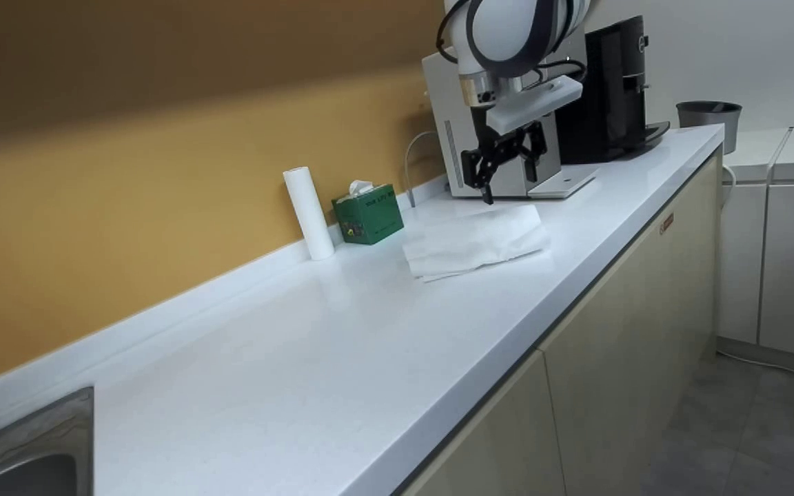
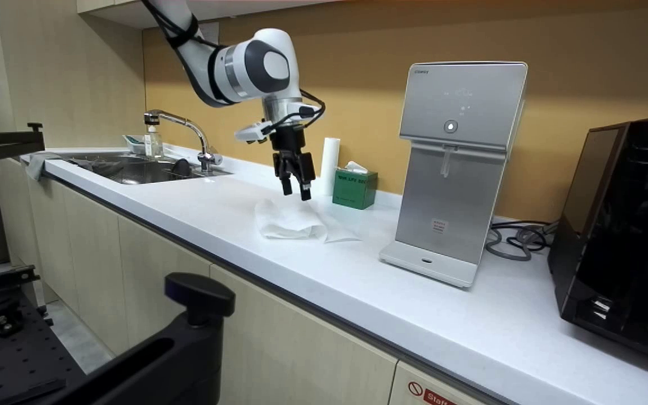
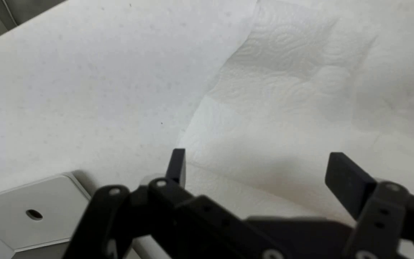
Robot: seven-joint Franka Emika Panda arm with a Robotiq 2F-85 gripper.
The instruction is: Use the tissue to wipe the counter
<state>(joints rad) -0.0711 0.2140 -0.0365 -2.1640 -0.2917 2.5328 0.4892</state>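
Observation:
The tissue (image 1: pixel 473 242) is a white, slightly crumpled sheet lying on the glossy white counter (image 1: pixel 287 372). It also shows in an exterior view (image 2: pixel 290 224), with a fold and a loose corner. My gripper (image 1: pixel 509 186) points down above the tissue, near its far edge in that view. It is also over the tissue in an exterior view (image 2: pixel 296 194). In the wrist view the gripper (image 3: pixel 257 157) is open with its fingers wide apart and nothing between them. The tissue (image 3: pixel 293 108) fills the right side behind the fingers, and a fold line runs below them.
A green tissue box (image 2: pixel 354 189) and a white upright cylinder (image 2: pixel 329 163) stand by the wall. A grey boxy machine (image 2: pixel 453 185) stands close to the tissue; its base (image 3: pixel 49 205) shows in the wrist view. A black machine (image 2: pixel 633 236) and a sink (image 1: pixel 85 427) lie at opposite ends.

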